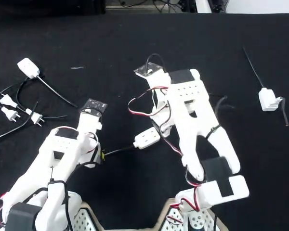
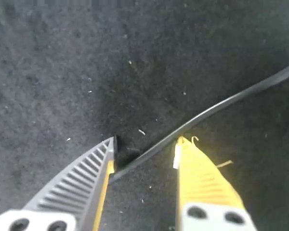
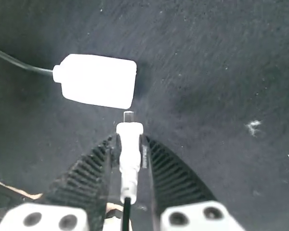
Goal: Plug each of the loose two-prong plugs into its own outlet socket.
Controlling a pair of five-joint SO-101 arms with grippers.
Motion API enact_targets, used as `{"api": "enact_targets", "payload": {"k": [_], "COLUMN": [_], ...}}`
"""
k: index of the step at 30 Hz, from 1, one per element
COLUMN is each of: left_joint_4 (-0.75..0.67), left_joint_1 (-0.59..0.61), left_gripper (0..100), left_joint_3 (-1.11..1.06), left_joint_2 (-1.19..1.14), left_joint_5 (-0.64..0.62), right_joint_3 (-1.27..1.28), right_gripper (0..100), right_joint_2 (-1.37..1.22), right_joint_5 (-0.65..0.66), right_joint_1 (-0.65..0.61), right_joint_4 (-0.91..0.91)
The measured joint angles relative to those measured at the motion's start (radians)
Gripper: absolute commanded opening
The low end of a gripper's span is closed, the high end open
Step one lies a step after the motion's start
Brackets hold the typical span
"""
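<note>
So from where I'm standing, far left on the black table [image 1: 135, 43] there's a little pile of loose plugs [image 1: 9, 114] with their black cords tangled together, none of them plugged into anything. Just behind them sits the left socket [image 1: 28, 67], a white block with its cord trailing off toward the middle. Next over is the left arm, low over the table. The left gripper [image 2: 144, 147] has its jaws apart, one on each side of a thin black cable [image 2: 221, 106], and it's not pinching it as far as I can see. That cable runs off to the right to the middle socket [image 1: 147, 138], which lies flat between the two arms. Then the right arm, bent over from the near edge. The right gripper [image 3: 129, 139] is clamped on a white plug [image 3: 129, 149], cord hanging out the back between the fingers. The prongs point at the long side of the middle socket [image 3: 96, 81], near one corner, but I can't tell if they're touching yet. They're definitely not pushed in. Way off right, well apart from everything, is the right socket [image 1: 268, 99], with a thin cord running away toward the back.
</note>
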State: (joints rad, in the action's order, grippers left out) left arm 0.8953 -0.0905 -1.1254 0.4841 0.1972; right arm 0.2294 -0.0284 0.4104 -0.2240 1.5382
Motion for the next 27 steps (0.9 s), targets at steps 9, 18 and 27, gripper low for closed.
{"api": "enact_targets", "payload": {"k": [9, 18, 27], "left_joint_4": [-0.055, -0.055, -0.055], "left_joint_1": [-0.002, -0.002, -0.002], "left_gripper": [20, 20, 20], "left_joint_3": [-0.021, -0.021, -0.021], "left_joint_2": [0.002, 0.002, 0.002], "left_joint_5": [-0.112, -0.117, -0.117], "right_joint_3": [-0.034, -0.152, -0.219], "right_gripper": [1.1, 1.1, 1.1], "right_joint_2": [-0.137, -0.203, -0.203], "right_joint_5": [-0.034, -0.080, -0.084], "right_joint_1": [-0.089, -0.091, -0.091], "right_joint_4": [-0.034, -0.003, 0.046]}}
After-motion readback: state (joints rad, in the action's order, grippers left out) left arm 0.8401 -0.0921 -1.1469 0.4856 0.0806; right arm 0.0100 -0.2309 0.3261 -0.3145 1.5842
